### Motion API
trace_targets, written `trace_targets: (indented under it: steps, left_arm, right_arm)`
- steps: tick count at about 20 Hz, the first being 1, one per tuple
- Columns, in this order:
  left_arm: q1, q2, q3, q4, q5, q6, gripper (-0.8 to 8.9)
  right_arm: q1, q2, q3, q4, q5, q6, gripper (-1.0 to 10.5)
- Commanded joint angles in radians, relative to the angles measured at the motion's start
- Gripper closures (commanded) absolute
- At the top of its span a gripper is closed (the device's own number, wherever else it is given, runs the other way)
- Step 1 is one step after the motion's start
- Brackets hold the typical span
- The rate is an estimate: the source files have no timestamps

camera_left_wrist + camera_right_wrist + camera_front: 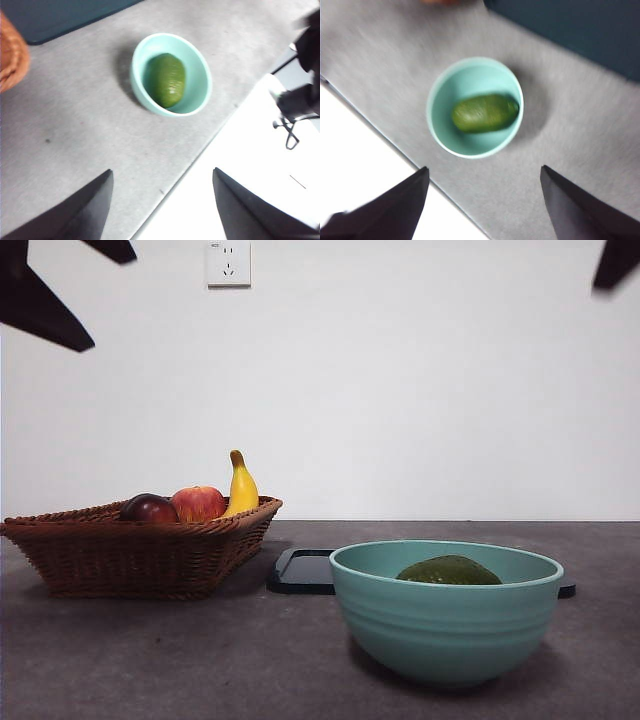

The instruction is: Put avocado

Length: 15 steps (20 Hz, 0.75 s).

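Observation:
The olive-green avocado (449,571) lies inside the teal bowl (446,625) at the front right of the table. It also shows in the left wrist view (167,79) and the right wrist view (483,113), resting on the bowl's bottom. My left gripper (162,200) is open and empty, high above the table near its front edge. My right gripper (485,200) is open and empty, high above the bowl (440,100). In the front view both arms show only as black tips at the top corners.
A wicker basket (140,550) at the left holds a dark maroon fruit (150,508), a red-and-yellow apple (199,503) and a banana (241,486). A dark flat tray (305,570) lies behind the bowl. The table's front edge runs close to the bowl (200,145).

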Motion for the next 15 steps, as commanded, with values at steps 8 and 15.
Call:
trace_targets:
  steps: [8, 15]
  left_arm:
    - [-0.016, -0.024, 0.011, 0.004, 0.013, 0.020, 5.03]
    - [-0.016, -0.024, 0.011, 0.003, 0.013, 0.020, 5.03]
  right_arm:
    - [0.015, 0.102, -0.189, 0.289, 0.002, 0.125, 6.4]
    - [0.058, 0.318, -0.189, 0.433, 0.058, 0.129, 6.8]
